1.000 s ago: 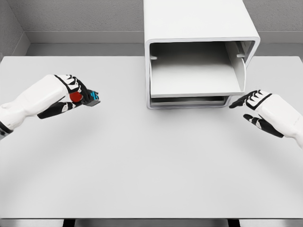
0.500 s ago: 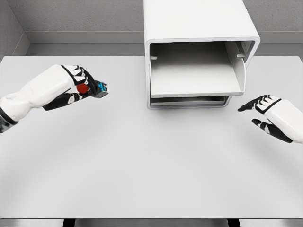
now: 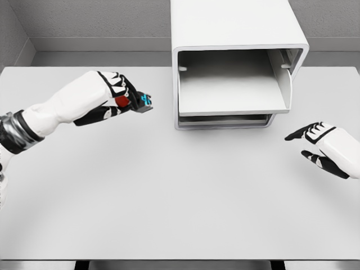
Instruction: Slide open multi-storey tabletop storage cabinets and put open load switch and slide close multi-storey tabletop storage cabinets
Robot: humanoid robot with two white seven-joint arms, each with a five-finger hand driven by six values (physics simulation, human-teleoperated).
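Left hand (image 3: 115,95), switch (image 3: 138,102) pointing right

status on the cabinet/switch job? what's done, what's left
Done: the cabinet has its upper drawer slid open and empty. In hand: the left hand grips the load switch, lifted off the table to the left of the cabinet. The right hand hangs open at the right, holding nothing. Left: place the switch in the drawer, then slide it shut.
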